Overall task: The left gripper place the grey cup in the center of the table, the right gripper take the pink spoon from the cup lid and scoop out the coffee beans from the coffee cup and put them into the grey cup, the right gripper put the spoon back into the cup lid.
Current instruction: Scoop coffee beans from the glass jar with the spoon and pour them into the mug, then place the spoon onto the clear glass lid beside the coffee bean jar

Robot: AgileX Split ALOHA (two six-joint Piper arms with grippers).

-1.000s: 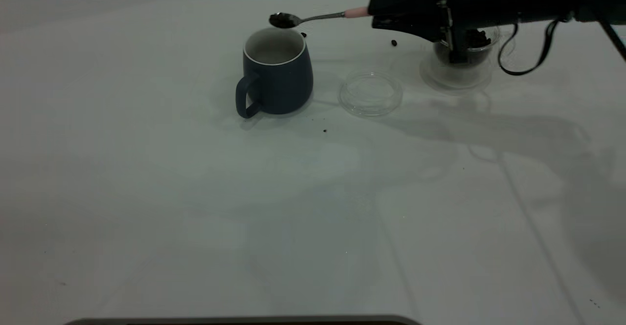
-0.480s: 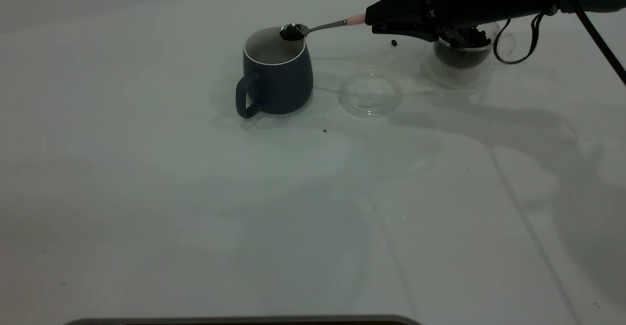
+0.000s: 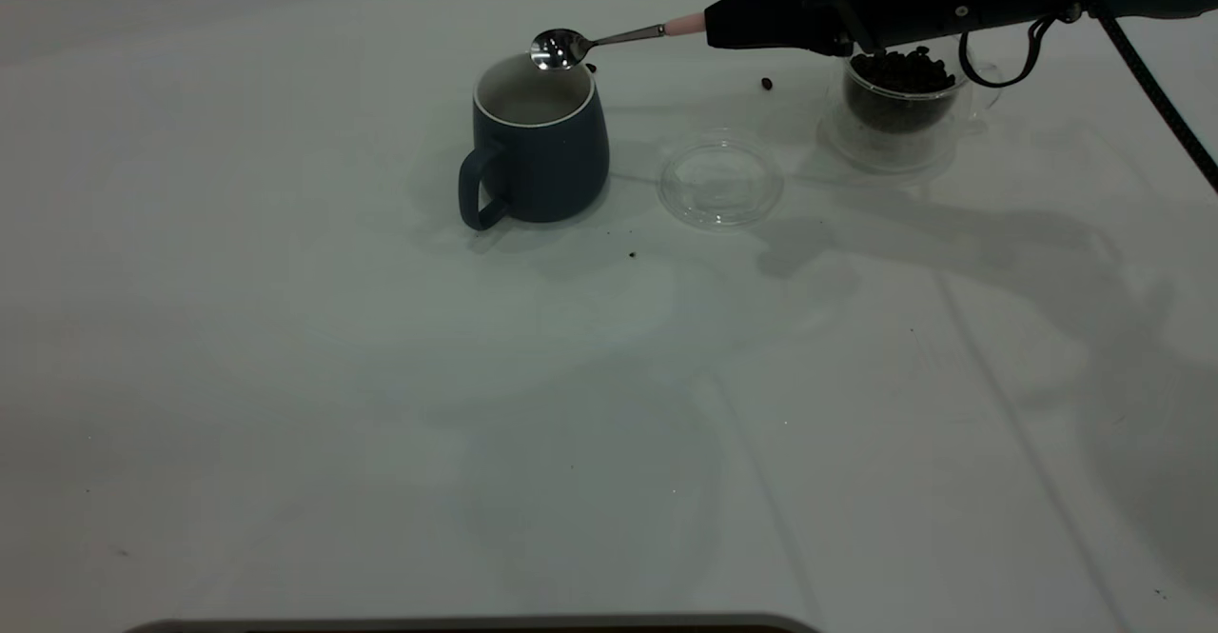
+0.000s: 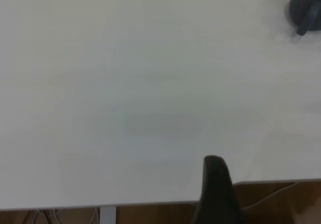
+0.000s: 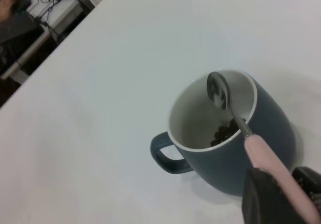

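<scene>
Right tool (image 3: 728, 24) clamped on the pink spoon (image 3: 609, 39) by its handle; the spoon's shiny bowl sits empty, just above the grey cup (image 3: 538, 143) rim. Coffee beans (image 5: 224, 132) lie inside that cup. Cup lid (image 3: 721, 182) below the tool on the desk (image 3: 381, 376); coffee cup (image 3: 896, 105) under its arm. Left tool (image 4: 216, 191) parked at the desk edge, grip state unreadable.

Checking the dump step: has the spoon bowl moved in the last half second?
Yes. The pink spoon bowl has tipped just above the grey cup rim, now empty.

The cup lid (image 3: 721, 181) lies between the grey cup (image 3: 539, 143) and the coffee cup (image 3: 896, 105).
</scene>
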